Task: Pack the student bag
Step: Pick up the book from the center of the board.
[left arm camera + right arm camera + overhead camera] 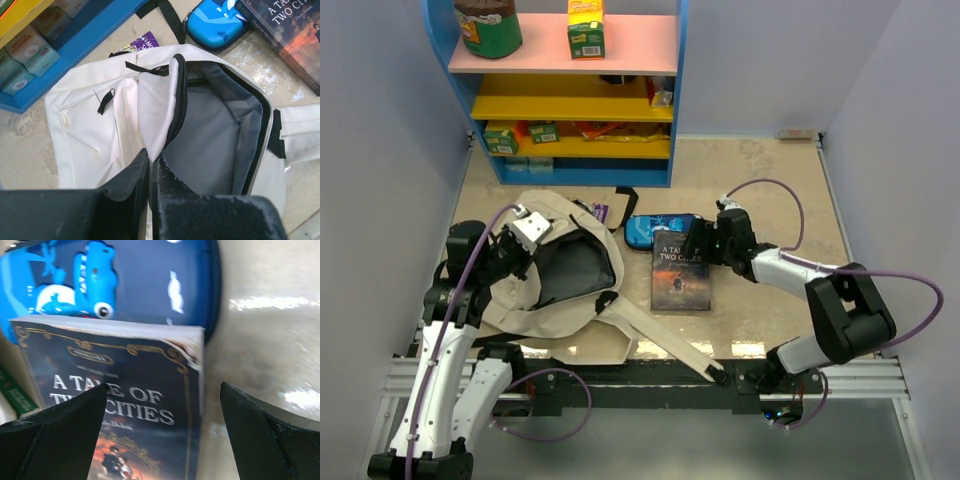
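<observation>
the left gripper is closed on the zip edge of the student bag, which lies at the left of the desk, probably to hold its mouth open. the right gripper is wide open and empty, its jaws on both sides of the book's edge, i think to take it. the right wrist view and the top external view show this.

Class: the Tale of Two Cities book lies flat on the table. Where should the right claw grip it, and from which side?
Probably the book's right long edge, coming from the right: bare table lies there, while its far end sits against the blue pencil case. The open right claw straddles that edge.
</observation>
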{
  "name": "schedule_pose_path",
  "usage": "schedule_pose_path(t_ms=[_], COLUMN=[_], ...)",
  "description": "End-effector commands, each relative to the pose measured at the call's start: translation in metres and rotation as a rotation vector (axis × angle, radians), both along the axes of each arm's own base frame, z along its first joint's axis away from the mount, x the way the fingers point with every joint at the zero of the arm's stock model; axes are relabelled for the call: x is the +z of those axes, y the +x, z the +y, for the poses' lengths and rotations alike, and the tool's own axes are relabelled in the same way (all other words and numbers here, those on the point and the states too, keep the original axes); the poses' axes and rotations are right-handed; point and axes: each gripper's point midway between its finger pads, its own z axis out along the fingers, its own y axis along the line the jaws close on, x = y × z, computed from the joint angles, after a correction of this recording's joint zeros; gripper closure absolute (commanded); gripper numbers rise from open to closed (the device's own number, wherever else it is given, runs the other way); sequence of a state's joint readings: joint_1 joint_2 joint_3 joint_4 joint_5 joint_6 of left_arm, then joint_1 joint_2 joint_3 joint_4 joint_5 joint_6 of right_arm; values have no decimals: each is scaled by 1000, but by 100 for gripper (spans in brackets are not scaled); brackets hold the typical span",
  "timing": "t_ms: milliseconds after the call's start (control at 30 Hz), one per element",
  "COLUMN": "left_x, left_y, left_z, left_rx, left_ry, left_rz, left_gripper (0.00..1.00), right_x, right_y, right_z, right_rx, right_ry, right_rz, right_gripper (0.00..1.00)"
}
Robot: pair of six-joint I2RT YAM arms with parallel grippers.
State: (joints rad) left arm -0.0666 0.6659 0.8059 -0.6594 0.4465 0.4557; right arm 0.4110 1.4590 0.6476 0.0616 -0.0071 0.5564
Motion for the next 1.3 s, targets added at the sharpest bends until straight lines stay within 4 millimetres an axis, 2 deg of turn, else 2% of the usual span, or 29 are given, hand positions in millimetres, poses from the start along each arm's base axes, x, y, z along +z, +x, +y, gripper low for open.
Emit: schedule_pose_path(t_ms=[0,133,200,233,300,333,400,433,467,533,567,600,667,767,867,900,933,1067,1100,1133,1267], left_x=[36,39,39,40,38,38,38,38,37,39,41,41,43,46,48,50,52,54,53,53,53], left_y=[9,10,11,11,11,11,12,12,12,13,13,13,13,13,13,12,12,12,12,13,11], left_z=[-3,-3,-3,-3,-3,-3,-3,-3,-3,-2,-2,-3,-3,-4,-4,-5,-5,-5,-5,-5,-9], left_rx=[-10,-7,-6,-7,-4,-6,-4,-4,-4,-1,-1,-4,-5,-7,-8,-11,-12,-14,-15,-16,-30], left_ry=[-24,-23,-24,-26,-28,-25,-22,-21,-22,-21,-21,-22,-24,-31,-36,-38,-36,-32,-33,-35,-51], left_rz=[-102,-108,-106,-107,-101,-102,-102,-101,-99,-102,-103,-104,-108,-109,-111,-116,-123,-136,-135,-134,-132], left_gripper=[100,100,100,100,100,100,100,100,100,100,100,100,100,100,100,100,100,100,100,100,100], right_x=[-17,-24,-37,-37,-49,-47,-55,-50,-55,-49,-52,-49,-41,-30,6,36,46,130,143,164,186], right_y=[7,4,-5,-3,-16,-12,-23,-19,-29,-30,-35,-36,-40,-42,-41,-38,-41,-42,-47,-50,-62], right_z=[13,21,23,26,27,31,32,35,34,40,40,41,43,43,51,55,56,65,67,68,85], right_rx=[46,43,38,23,16,0,-2,-12,-13,-3,-2,7,24,35,78,102,114,198,224,236,293], right_ry=[27,80,102,136,170,205,241,279,294,353,363,373,394,410,482,523,535,612,635,667,762], right_rz=[52,94,128,123,150,126,139,110,120,100,108,103,84,57,-14,-88,-95,-241,-253,-280,-243], right_gripper=[1,1,1,1,1,1,2,6,21,37,50,56,78,100,100,100,100,100,100,100,100])
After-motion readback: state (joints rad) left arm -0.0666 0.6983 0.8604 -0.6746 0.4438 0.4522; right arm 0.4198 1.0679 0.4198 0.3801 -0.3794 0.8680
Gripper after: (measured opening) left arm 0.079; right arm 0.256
